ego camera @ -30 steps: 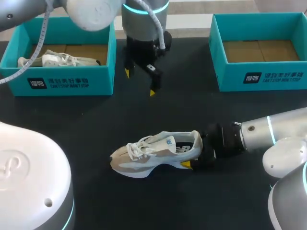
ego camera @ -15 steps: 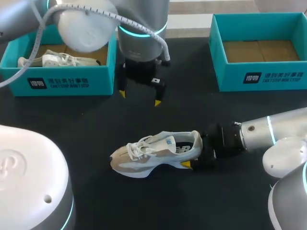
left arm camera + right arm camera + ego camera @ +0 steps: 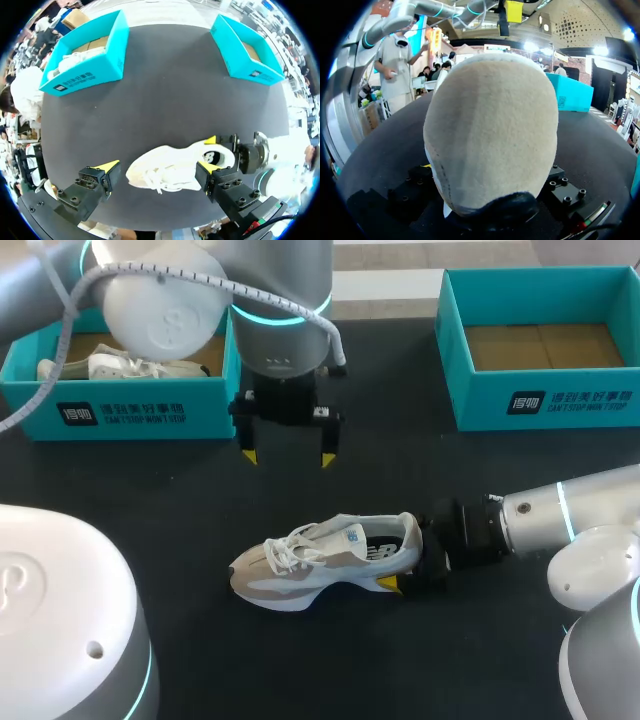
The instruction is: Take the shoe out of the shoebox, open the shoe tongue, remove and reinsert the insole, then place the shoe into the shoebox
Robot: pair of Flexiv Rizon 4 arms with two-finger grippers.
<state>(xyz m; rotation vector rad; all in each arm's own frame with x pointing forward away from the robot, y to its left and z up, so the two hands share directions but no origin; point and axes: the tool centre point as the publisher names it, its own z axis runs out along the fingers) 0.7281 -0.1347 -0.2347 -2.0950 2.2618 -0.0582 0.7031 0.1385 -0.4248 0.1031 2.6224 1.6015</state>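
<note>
While the right tool (image 3: 402,578) pinches the heel of a pale grey-and-white sneaker (image 3: 320,562) from two sides, one yellow tip showing at the heel's near side in the head view and the other at its far side in the left wrist view, the shoe stands on its sole near the middle of the black tabletop (image 3: 150,490), outside both boxes, with its toe toward the robot's left and its heel toward the right. The right arm (image 3: 540,520) comes in low from the right edge, level with the shoe. In the right wrist view the beige heel fills the space straight ahead of that tool. The left arm (image 3: 280,300) hangs over the far half of the tabletop, and the left tool (image 3: 286,456) points downward with its yellow-tipped fingers spread wide and nothing between them; it is above the tabletop, beyond the sneaker and apart from it. In the left wrist view the white-laced shoe lies beneath the gap between those fingers. A teal left shoebox (image 3: 130,415) at the far left holds a second sneaker (image 3: 120,365) on its cardboard floor. A matching right shoebox (image 3: 545,405) sits at the far right, its brown cardboard floor showing.
</note>
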